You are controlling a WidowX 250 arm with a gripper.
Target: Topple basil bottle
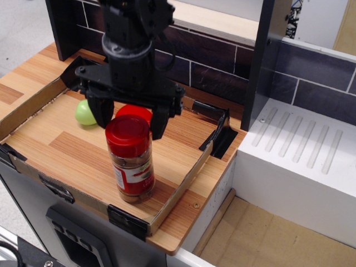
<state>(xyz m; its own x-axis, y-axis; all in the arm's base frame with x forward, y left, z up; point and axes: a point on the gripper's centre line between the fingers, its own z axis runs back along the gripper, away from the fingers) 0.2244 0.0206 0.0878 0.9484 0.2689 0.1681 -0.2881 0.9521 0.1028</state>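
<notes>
While the bottle (130,159) stands upright at lower centre of the frame, near the tray's front wall (83,196), toppling is not yet done; this looks like the approach. Just behind its red lid hangs the gripper (128,115), fingers spread; contact is hard to judge. Next comes a grip around the top of the bottle. Farther back sit a red piece (133,110) and a green one (84,113).

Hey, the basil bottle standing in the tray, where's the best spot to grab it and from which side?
Probably just below the red lid of the basil bottle, coming down from above: it stands upright and tall, and the open gripper hangs just behind the lid.
</notes>
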